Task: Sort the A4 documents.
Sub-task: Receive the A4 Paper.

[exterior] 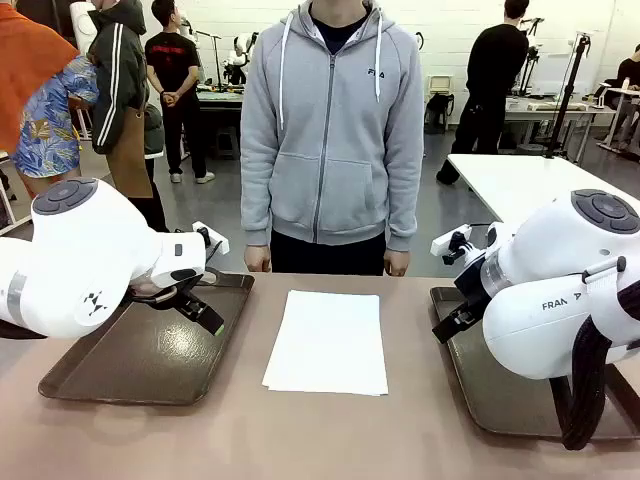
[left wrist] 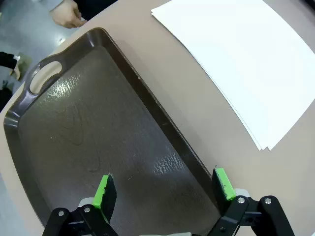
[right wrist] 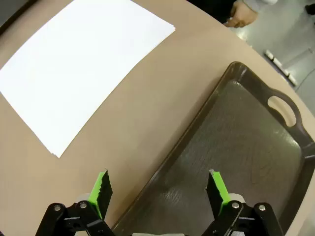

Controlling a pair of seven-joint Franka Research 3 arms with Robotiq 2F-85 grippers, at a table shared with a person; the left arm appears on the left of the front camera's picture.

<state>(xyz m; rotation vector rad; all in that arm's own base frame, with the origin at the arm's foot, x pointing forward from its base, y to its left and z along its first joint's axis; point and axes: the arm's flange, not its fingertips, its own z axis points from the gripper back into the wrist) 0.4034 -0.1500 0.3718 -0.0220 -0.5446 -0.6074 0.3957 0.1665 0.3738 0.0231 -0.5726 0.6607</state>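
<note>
Plainly, both jaws wide apart, empty.

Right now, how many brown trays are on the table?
2. The left tray lies at the robot's left, the right tray at its right, the A4 documents on the table between them.
</note>
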